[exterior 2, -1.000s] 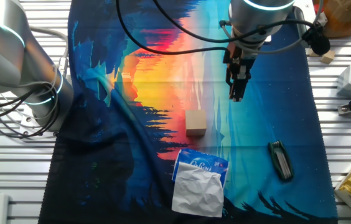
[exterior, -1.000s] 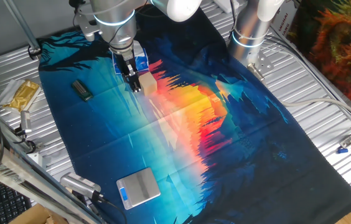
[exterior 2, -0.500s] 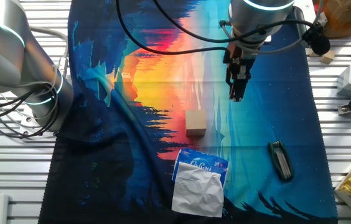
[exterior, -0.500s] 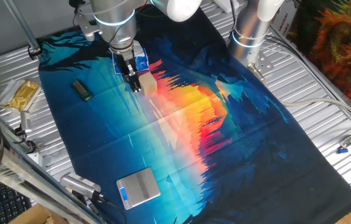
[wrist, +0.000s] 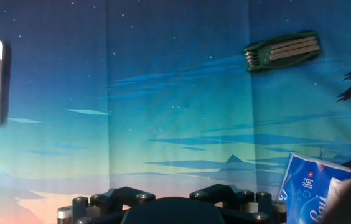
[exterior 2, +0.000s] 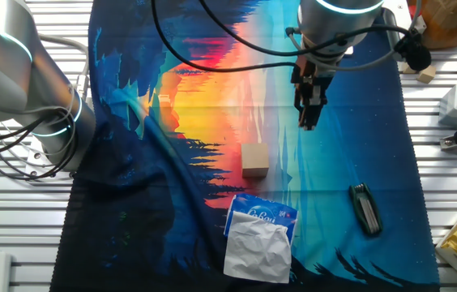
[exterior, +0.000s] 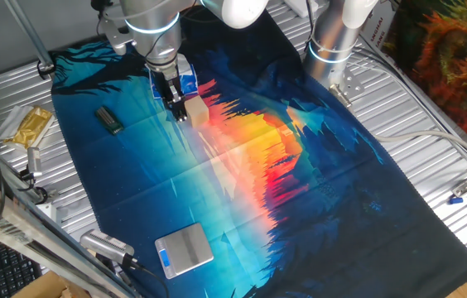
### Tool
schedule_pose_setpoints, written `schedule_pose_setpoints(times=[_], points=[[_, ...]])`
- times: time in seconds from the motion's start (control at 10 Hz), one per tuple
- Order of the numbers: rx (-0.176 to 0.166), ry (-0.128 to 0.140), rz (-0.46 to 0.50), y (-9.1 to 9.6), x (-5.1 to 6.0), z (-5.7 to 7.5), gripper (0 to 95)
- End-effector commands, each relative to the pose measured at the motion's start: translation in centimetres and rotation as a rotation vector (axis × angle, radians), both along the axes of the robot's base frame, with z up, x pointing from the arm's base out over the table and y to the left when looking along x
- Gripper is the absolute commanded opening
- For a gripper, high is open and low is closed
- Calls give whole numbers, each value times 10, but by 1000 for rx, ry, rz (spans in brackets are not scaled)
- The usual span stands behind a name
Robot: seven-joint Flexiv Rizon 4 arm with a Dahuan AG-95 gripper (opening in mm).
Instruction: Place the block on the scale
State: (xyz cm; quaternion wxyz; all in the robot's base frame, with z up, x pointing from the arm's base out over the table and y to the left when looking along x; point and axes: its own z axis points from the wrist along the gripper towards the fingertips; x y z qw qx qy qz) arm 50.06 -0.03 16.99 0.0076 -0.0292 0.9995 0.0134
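Arm (exterior: pixel 146 21): brushed silver cylindrical segments, glowing cyan ring at the joint, glossy white rounded cap (exterior: pixel 243 10) up top. Second silver column (exterior: pixel 333 41) with the same cyan ring, base plate bolted down with visible screws. Claw (exterior 2: pixel 308 123): narrow black body, dark fingers. Black cables (exterior 2: pixel 212 36) loop off the wrist. From the other side, a big silver elbow (exterior 2: pixel 18 73), cyan ring, thin black wires trailing. Hand camera catches the black mount (wrist: pixel 169 208), silver screw heads along the edge.

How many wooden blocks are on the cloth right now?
1. The block sits on the cloth, just beyond the tissue packet and short of the gripper. One more small cube lies off the cloth on the metal table; others may be hidden.
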Motion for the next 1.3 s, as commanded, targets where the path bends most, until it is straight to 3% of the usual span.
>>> schedule_pose_setpoints(times=[0.1,0.2,0.4,0.5,0.6,0.7,0.8,1.0,1.2,1.3], points=[[451,-45,36,0,-1,1,0],[442,-53,22,0,-1,1,0],[168,3,57,-2,0,5,0],[38,48,56,-7,4,20,0],[-18,63,53,-12,7,37,0],[-119,60,77,-16,10,57,0],[-185,47,100,-18,12,71,0],[-188,19,80,-18,12,76,0],[-190,23,111,-18,12,76,0],[-207,24,100,-18,12,76,0]])
